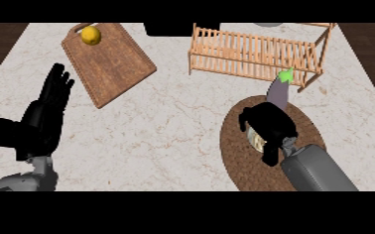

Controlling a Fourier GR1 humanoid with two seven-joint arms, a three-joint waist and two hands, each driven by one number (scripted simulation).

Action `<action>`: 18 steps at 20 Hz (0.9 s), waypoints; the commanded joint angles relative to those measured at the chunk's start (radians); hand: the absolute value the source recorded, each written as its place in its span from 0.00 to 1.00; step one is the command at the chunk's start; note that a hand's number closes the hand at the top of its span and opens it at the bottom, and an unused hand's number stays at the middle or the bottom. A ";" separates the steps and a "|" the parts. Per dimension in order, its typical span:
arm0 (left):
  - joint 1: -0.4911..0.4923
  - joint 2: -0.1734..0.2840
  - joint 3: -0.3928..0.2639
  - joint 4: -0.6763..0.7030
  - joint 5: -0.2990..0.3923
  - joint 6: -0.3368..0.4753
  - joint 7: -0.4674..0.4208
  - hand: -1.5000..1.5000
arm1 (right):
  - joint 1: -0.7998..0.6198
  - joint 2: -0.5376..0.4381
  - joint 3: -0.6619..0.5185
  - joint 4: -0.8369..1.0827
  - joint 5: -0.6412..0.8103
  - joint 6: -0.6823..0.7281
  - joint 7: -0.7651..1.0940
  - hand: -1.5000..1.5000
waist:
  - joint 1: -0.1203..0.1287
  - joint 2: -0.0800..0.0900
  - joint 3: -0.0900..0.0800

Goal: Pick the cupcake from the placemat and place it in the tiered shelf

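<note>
The cupcake (256,138) sits on the round brown placemat (238,158) at the lower right; only a pale sliver of it shows under my right hand (270,121), whose fingers curl round it. The wooden slatted tiered shelf (253,54) stands at the back right, beyond the placemat. My left hand (45,111) rests open at the left edge, fingers up, away from everything.
A purple eggplant (280,90) with a green stem lies at the placemat's far edge, between my right hand and the shelf. A wooden cutting board (110,67) with a yellow lemon (91,34) lies at the back left. A dark object (170,29) sits at the back centre.
</note>
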 commanded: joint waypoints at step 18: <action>-0.031 -0.019 0.005 0.010 -0.015 -0.013 0.021 0.50 | -0.017 0.310 0.132 -0.172 -0.134 -0.289 0.908 1.00 | 0.020 0.007 0.006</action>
